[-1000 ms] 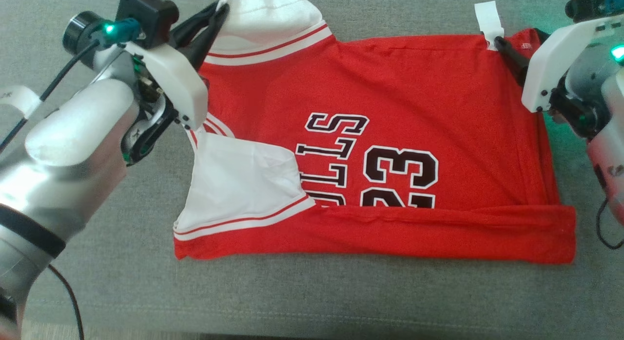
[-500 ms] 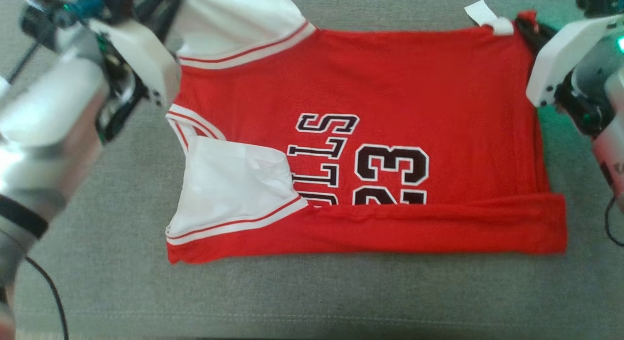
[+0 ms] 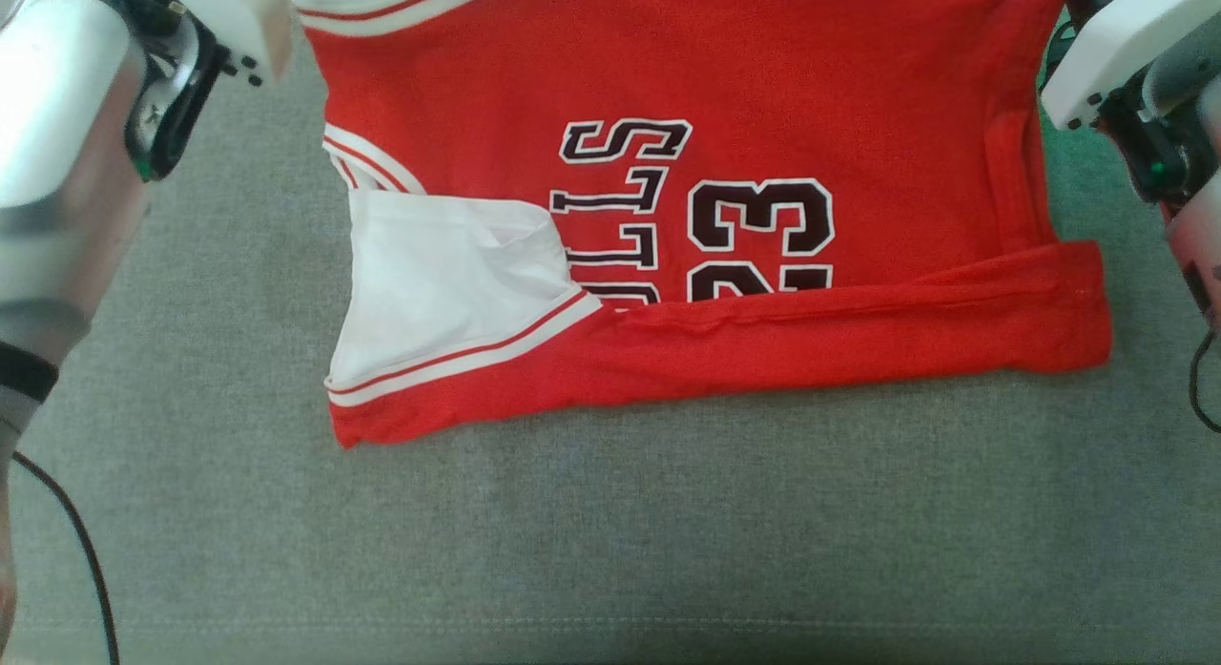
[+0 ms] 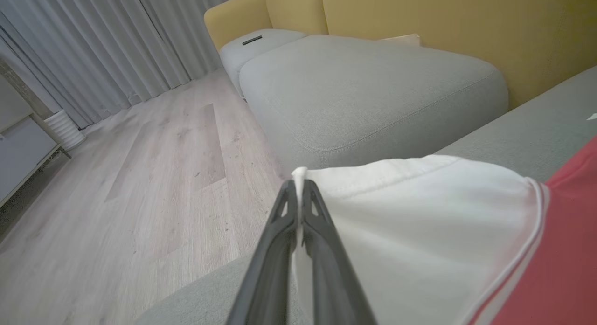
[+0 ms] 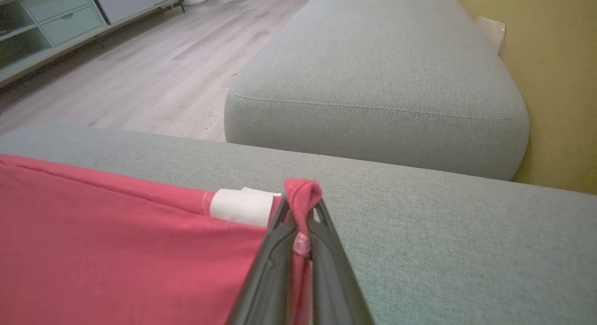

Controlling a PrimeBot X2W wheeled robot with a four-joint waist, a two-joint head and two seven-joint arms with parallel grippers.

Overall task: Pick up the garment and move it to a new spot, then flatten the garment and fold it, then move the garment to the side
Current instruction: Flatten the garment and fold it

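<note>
your left gripper (image 4: 298,190) is clenched on the edge of a white sleeve (image 4: 419,222) of the red jersey (image 3: 811,93), its two dark fingers pressed together with the cloth pinched between them. your right gripper (image 5: 302,208) is likewise clamped on a red corner of the hem, just beside a white tag (image 5: 240,206); a nub of red cloth pokes out above its fingertips. the jersey lies spread on the grey sofa seat (image 3: 610,550), its far edge running out of the top of the head view between your two wrists. the chest lettering and the number 23 (image 3: 760,228) face up, turned on their side. the near edge is folded over in a long red band (image 3: 858,326) that covers part of the print. a second sleeve (image 3: 448,283), white with red and white trim, lies flat at the near left. beyond the seat, the wrist views take in a grey cushion (image 4: 373,92), a yellow backrest (image 4: 419,12), a pale wood floor (image 4: 163,176) and grey curtains (image 4: 116,45).
</note>
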